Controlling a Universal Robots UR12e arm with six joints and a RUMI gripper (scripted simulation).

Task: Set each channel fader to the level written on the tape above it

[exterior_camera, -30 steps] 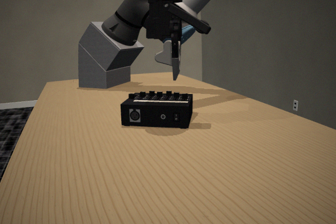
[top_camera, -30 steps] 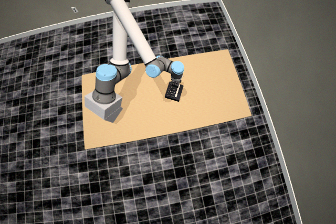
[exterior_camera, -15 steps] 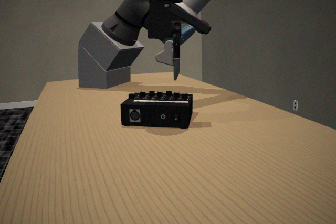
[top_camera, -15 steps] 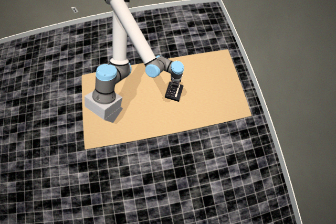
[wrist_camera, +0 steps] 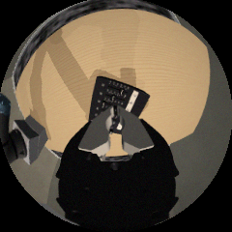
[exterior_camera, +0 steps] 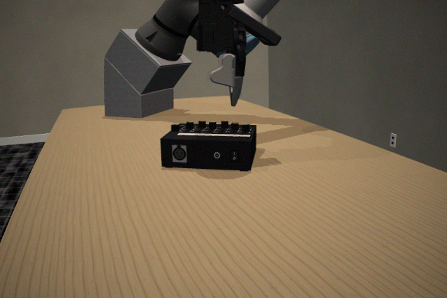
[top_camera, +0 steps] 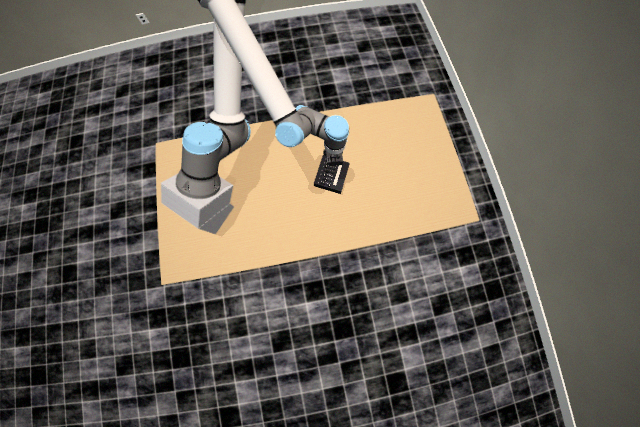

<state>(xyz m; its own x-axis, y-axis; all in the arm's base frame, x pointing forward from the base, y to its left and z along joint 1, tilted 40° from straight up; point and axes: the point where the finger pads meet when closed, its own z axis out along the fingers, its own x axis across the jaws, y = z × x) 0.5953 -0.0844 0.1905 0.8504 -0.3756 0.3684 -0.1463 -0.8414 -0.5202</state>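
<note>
The lighting desk [exterior_camera: 208, 146] is a small black box on the wooden table, with a row of several black fader knobs [exterior_camera: 213, 125] and a white tape strip [exterior_camera: 214, 135] on its top. It also shows in the top view [top_camera: 331, 175] and in the wrist view [wrist_camera: 117, 98]. My gripper [exterior_camera: 233, 100] is shut and empty, with its fingertips pointing down. It hangs clear above the desk, over its rear right part. In the wrist view the closed fingers lie over the desk's near edge. The tape's numbers are too small to read.
The arm's grey base block [exterior_camera: 139, 75] stands on the table behind and left of the desk. The desk's near face carries a socket, a jack and a switch. The table edge runs along the left side in the exterior view.
</note>
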